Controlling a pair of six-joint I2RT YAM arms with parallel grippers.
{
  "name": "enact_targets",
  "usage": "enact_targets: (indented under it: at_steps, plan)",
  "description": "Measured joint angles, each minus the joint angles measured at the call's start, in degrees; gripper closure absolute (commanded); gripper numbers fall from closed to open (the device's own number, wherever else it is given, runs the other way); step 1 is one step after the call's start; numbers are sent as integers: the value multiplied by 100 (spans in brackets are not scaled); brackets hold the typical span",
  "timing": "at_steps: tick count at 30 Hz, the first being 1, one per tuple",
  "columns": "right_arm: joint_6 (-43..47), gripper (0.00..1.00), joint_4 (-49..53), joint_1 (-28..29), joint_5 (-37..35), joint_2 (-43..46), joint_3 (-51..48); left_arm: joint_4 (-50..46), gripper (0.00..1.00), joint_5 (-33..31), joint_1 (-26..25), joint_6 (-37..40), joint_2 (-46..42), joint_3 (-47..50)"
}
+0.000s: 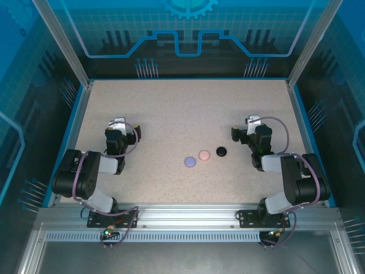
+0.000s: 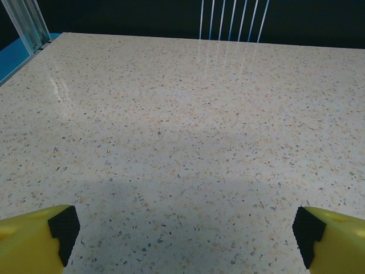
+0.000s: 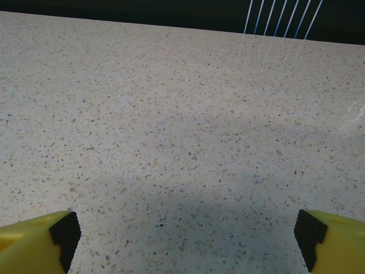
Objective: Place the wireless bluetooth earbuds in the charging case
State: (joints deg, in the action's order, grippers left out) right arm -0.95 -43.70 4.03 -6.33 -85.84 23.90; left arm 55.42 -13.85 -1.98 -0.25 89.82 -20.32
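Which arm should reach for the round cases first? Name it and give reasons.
Right, probably. The black case and pink case lie clearly nearer the right claw than the left claw; the lilac case sits about midway. Both claws are open and empty.

Speckled tabletop point(image 1: 171, 114), blue patterned back wall point(image 1: 188, 28), aluminium rail point(image 1: 188, 220) at near edge, thin pale rods point(image 1: 145, 67), perhaps pins, behind.
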Motion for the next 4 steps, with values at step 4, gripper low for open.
enact_targets:
  at_steps: [4]
  plan:
    - [17,0,33,0,42,0,0,-22,1,0,0,-13,0,0]
